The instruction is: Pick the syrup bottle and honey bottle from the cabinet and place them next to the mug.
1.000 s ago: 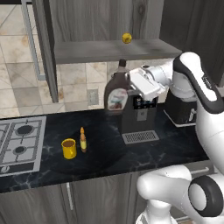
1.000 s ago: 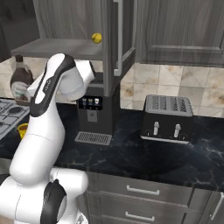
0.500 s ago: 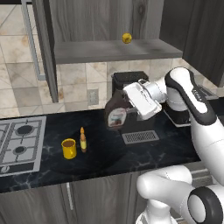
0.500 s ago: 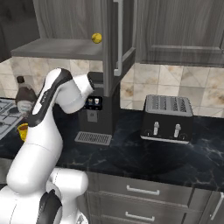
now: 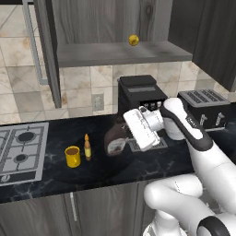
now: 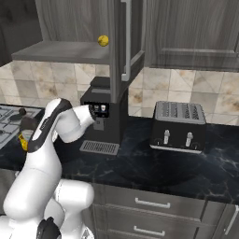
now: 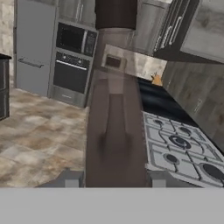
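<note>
While the gripper [image 5: 125,136] hangs low over the dark counter [image 5: 55,173], its jaws are clamped on the syrup bottle [image 5: 115,141], which is leaning, cap up, with its base down toward the counter. Whether the bottle touches the counter I cannot tell. From the hand view, the brown bottle [image 7: 114,131] runs up between the fingertips [image 7: 71,180]. The honey bottle [image 5: 87,147] stands upright just beside the mug, on its right, near the stove [image 5: 20,150]. Above, a small yellow ball [image 5: 133,40] sits on the shelf of the cabinet [image 5: 120,51]. A coffee machine [image 5: 139,96] and a toaster [image 6: 179,126] stand at the back of the counter.
</note>
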